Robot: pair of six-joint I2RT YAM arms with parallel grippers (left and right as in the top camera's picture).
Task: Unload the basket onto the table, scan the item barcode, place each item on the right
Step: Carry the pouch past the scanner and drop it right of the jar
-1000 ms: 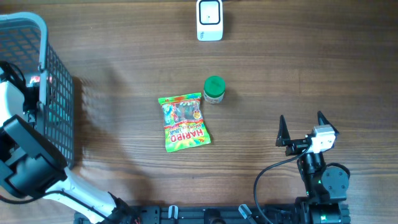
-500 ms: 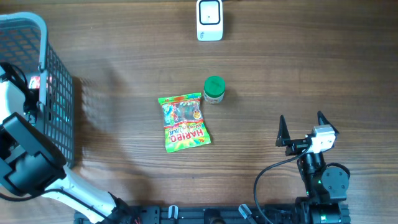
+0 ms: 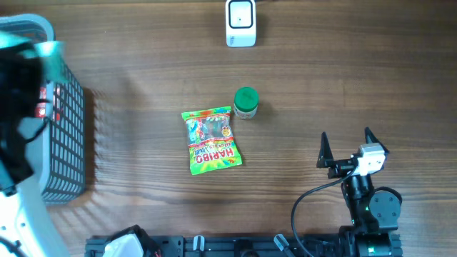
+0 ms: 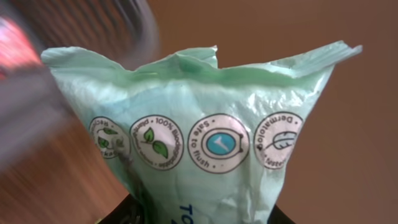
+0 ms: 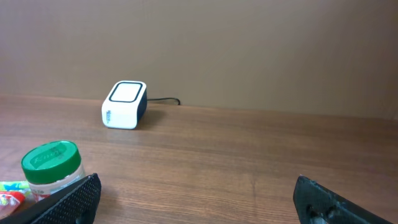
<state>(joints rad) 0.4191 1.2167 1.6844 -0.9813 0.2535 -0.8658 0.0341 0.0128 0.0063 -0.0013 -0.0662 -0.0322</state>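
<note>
The table [image 3: 343,86] is carrying a basket [image 3: 68,143] at its left edge. Above the basket, the left gripper [image 4: 199,216] is clutching a pale green packet [image 4: 205,124]. The right gripper [image 3: 345,135] is resting wide open, well apart from the scanner [image 3: 240,23].

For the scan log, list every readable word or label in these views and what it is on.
"HARIBO": candy bag, overhead view; its smaller print is too small to read.
"100% Biodegradable": round badge on the green pouch.
"Safe to flush": next badge.
"Dermatolog...": right badge, rest unclear.
Blurred, unreadable: leftmost badge.
Too small to read: marks on jar lid and scanner.
</note>
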